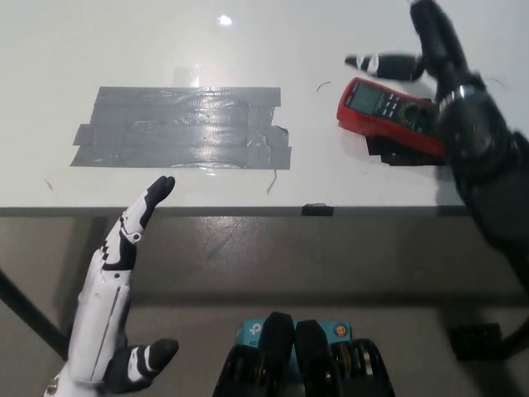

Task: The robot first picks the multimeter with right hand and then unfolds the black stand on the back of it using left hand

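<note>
1. The red multimeter [387,115] lies face up at the right of the white tabletop [248,33], partly over a black patch [388,150]. Its long axis runs diagonally, display end up-left, far end under the black wrist.
2. The right hand [430,58] hovers at its far end, fingers spread, grasping nothing; a careless close could shove the meter sideways or pinch only one edge.
3. Face up, the stand is hidden underneath.
4. The left hand [124,256] waits low, released, below the grey tape [182,128].
</note>
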